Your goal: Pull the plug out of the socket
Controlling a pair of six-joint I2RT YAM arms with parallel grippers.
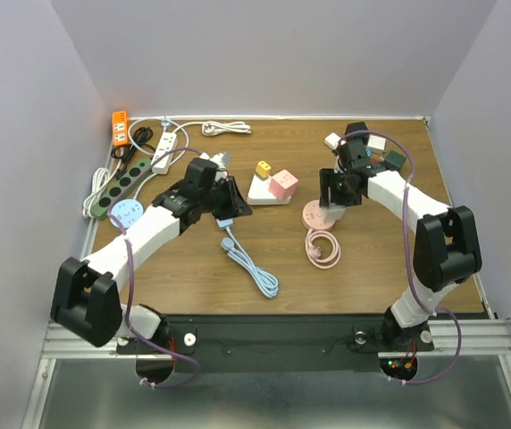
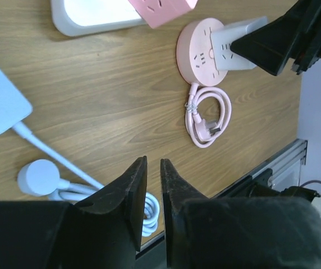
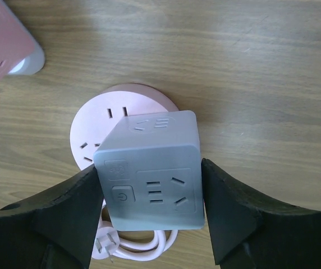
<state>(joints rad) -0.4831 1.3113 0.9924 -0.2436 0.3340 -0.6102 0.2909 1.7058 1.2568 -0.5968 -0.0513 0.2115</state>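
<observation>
**Plug clamped at socket, not yet shown clear of it**

The right gripper point(image 3: 149, 193) is grasping the white cube plug point(image 3: 152, 168), with one black finger pressing on each of two opposite side walls. The plug is sitting on the right half of the round pink socket point(image 3: 121, 106), covering part of its face. Two outlet patterns on the socket's left half are showing uncovered. In the left wrist view the plug is appearing to touch the socket face; whether its pins are fully seated cannot be told.

The socket is resting flat on the wooden counter point(image 1: 389, 268). Its pink cord point(image 1: 322, 248) is lying coiled just beside the socket, on the side toward the arm bases.

The left gripper point(image 2: 154, 179) is hanging above bare counter, well apart from the socket and to its left. Its fingers are standing clenched to a narrow slit, with nothing between them.

A white base point(image 1: 264, 190) carrying a pink cube point(image 1: 283, 185) is standing near the socket, to its left. A light blue cable point(image 1: 251, 266) is trailing across the counter farther left of the socket, below the left gripper.
</observation>
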